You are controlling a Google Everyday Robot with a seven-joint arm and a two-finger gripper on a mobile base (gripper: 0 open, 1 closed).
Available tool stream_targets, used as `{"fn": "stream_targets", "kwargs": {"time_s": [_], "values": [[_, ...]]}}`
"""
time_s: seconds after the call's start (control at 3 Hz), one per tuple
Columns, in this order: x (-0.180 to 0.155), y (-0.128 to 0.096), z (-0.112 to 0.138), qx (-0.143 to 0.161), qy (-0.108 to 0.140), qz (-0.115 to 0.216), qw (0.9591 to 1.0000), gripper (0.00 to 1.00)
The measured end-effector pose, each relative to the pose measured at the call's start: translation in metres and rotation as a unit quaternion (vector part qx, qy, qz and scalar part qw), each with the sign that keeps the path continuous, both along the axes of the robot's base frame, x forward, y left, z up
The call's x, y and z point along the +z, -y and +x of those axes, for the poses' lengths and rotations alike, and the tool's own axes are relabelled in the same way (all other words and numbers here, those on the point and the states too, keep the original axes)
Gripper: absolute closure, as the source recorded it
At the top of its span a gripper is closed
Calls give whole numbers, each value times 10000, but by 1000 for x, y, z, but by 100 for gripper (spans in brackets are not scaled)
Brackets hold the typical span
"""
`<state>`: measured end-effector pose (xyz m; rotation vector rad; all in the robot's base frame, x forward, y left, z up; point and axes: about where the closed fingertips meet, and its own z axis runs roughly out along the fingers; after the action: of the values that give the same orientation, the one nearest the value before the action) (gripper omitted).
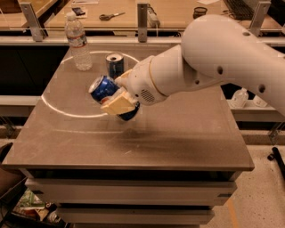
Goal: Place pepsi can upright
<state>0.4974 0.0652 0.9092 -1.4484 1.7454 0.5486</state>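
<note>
The carrying step is judged to be in hand: the blue aluminium pepsi can with silver ends (102,87) is gripped across its body by the two-finger tool (117,99) at the end of the white arm (213,67), with the cream-coloured fingers (119,105) closed on it. The can is held tilted over the left-centre of the bench, one silver end turned up and to the left. Whether its lower end touches the top cannot be told. Placement is not yet done. For the next move, a turn of the wrist is called for so that the can's axis is brought vertical, then a lowering until the base is seated flat, and only then a release. A spot should be chosen apart from the slimmer blue-and-silver can (115,65) standing upright just behind the tool and from the clear plastic water bottle (78,42) near the far left corner. The grey-brown bench (187,133) looks smooth and level and is marked with a thin white circle (53,107). Behind it a wooden counter (169,13) bearing a pair of scissors (109,16) is seen, and a speckled floor (262,187) at the right.
</note>
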Motion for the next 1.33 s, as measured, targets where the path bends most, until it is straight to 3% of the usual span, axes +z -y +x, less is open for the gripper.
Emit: {"fn": "stream_targets", "kwargs": {"time_s": [0.33, 0.67, 1.33], "values": [[1, 0, -3, 179, 134, 690, 9974, 100], [4, -2, -6, 294, 306, 1222, 9916, 100], [14, -11, -5, 356, 526, 1913, 9795, 100]]}}
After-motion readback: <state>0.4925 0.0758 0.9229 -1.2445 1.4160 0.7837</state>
